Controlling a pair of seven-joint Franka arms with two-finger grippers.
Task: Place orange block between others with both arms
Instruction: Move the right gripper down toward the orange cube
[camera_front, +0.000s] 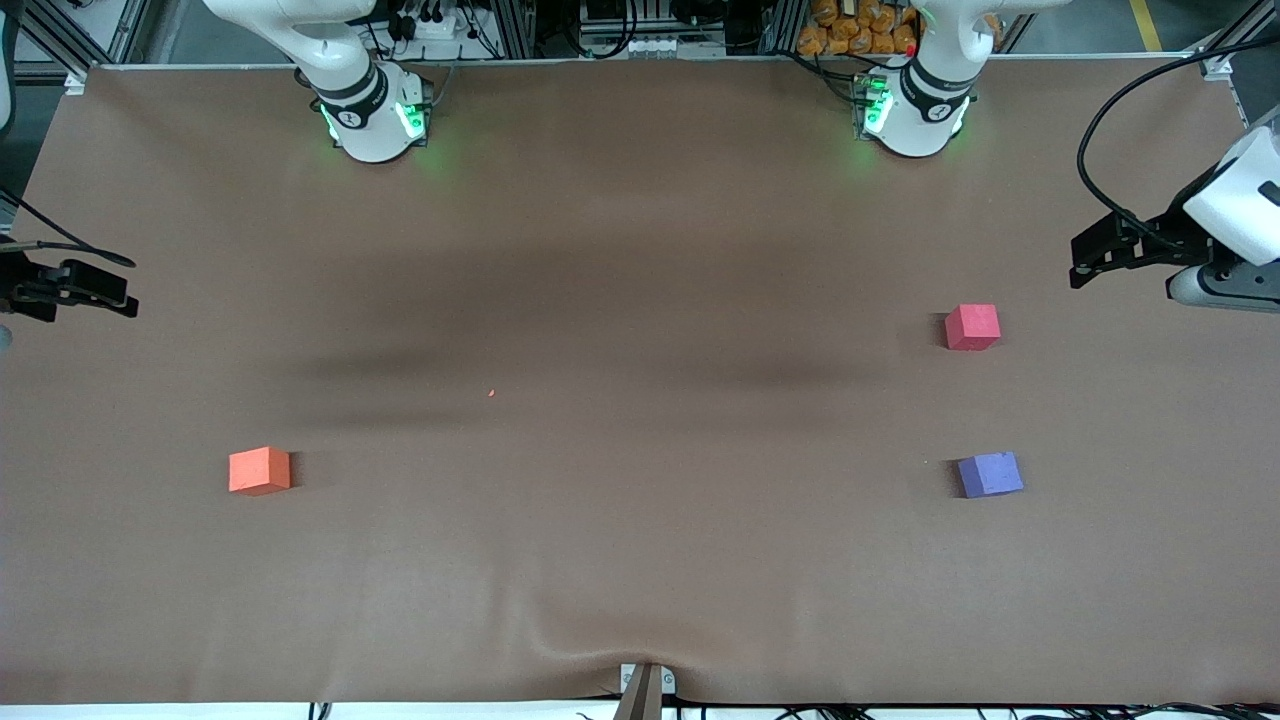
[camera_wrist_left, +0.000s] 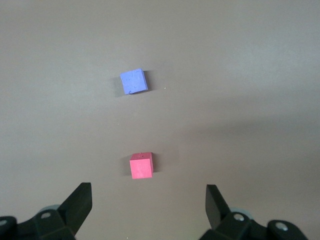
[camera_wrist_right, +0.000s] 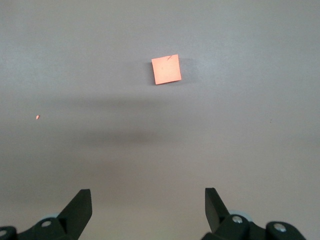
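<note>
The orange block lies on the brown table toward the right arm's end. The others lie toward the left arm's end: the red-pink cube, and the purple-blue cube nearer the front camera, with a bare gap between them. My left gripper hangs open and empty at its end of the table, up above the red-pink cube's side. Over the table's edge at the right arm's end, my right gripper is open with nothing in it.
A tiny orange speck lies near the table's middle. A metal bracket sits at the table edge nearest the front camera. Cables and equipment stand past the arm bases.
</note>
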